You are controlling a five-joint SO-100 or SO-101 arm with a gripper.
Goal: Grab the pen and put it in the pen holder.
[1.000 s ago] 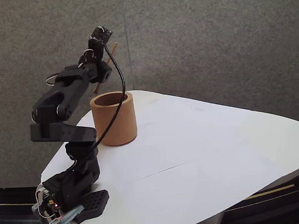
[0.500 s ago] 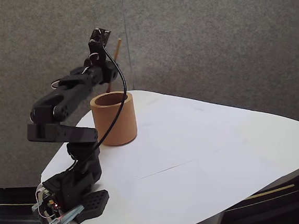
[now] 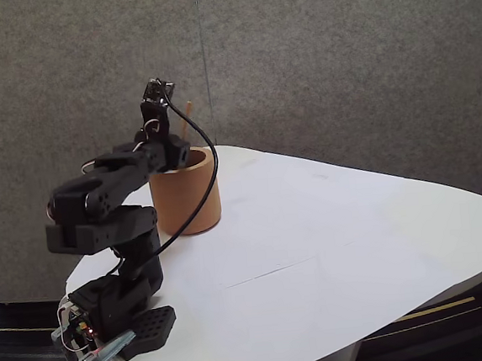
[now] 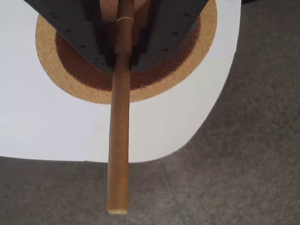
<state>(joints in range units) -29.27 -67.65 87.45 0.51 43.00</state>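
The pen is a thin tan stick, standing nearly upright over the pen holder, a wide tan-brown cup at the table's left. My gripper is shut on the pen at the cup's rim. In the wrist view the pen runs down the picture's middle between the dark fingers, with my gripper over the pen holder and its opening. The fingers hide the pen's lower end.
The white table spreads out to the right of the cup. Its rounded edge lies just beyond the cup, with grey wall past it. A black cable loops in front of the cup. A grey wall stands behind.
The arm has come down and the gripper has sunk to the cup's rim. The pen has tipped more upright and dropped lower over the opening.
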